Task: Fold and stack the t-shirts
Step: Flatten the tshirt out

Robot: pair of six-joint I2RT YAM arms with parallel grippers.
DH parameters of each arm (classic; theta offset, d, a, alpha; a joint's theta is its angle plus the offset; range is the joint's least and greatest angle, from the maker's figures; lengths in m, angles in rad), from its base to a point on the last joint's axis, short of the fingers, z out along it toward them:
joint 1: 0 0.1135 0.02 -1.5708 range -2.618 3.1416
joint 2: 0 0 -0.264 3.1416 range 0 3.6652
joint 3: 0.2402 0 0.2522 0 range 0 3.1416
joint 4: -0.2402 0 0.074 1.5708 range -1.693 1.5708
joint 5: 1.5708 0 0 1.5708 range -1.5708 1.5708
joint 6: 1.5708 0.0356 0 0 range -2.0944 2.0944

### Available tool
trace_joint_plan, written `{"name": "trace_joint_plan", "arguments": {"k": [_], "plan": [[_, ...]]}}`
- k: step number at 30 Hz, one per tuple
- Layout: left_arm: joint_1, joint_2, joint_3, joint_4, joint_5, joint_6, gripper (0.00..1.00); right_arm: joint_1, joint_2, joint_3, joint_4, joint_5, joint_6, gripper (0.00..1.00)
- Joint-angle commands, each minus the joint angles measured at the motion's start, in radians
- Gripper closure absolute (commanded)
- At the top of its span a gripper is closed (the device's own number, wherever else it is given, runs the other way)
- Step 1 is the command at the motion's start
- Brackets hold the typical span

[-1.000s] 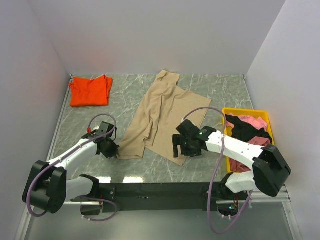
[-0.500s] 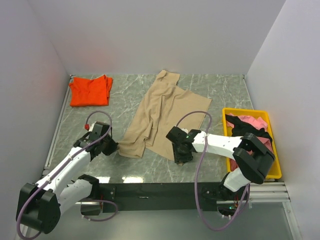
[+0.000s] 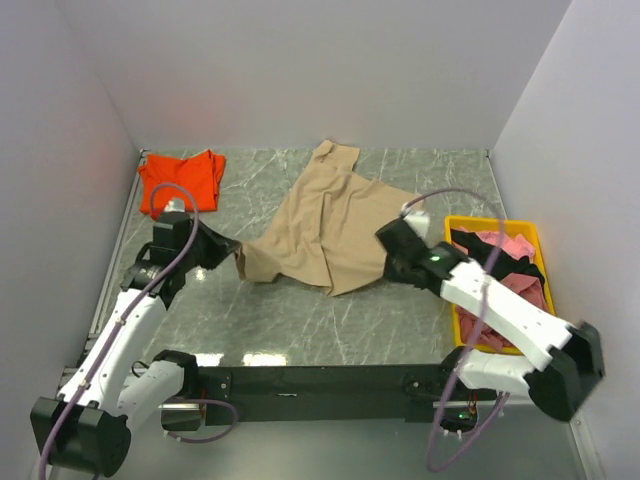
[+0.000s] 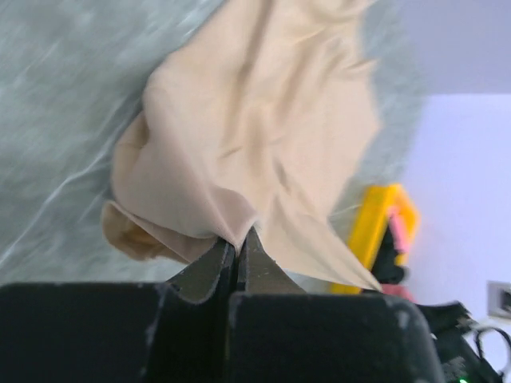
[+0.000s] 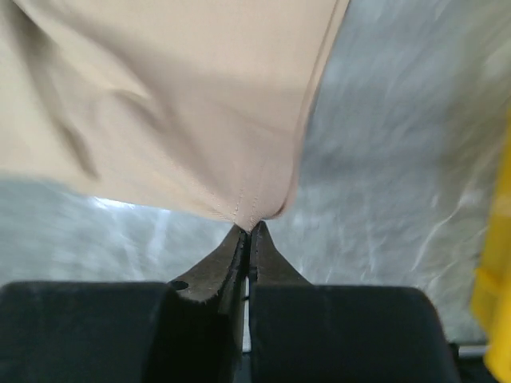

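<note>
We see the left hand and right hand each clamped on a corner of the tan shirt, which spreads between them.

tally: shirts, tray, table, arms
two t-shirts in the open, one tan-beige t-shirt spread out and one orange-red t-shirt folded; one yellow tray with one pink cloth and one dark cloth visible, though how many shirts that heap makes cannot be told; one marble table; two arms, one left arm and one right arm; two grippers, one left gripper and one right gripper.
</note>
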Motion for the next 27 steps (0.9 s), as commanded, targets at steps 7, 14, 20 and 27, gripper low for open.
{"name": "trace_joint_plan", "arguments": {"k": [7, 14, 20, 27], "plan": [[0.085, -0.019, 0.35, 0.071, -0.022, 0.06, 1.0, -0.084, -0.297, 0.332, 0.09, 0.22, -0.247, 1.0], [0.085, -0.125, 0.586, 0.082, -0.158, 0.101, 0.99, -0.083, -0.305, 0.665, 0.106, 0.231, -0.404, 1.0], [0.085, -0.122, 0.859, 0.085, -0.226, 0.205, 0.99, -0.084, -0.294, 0.932, 0.108, 0.071, -0.536, 1.0], [0.085, 0.016, 1.148, 0.052, -0.229, 0.29, 0.99, -0.084, -0.242, 1.104, 0.105, 0.048, -0.611, 1.0]]}}
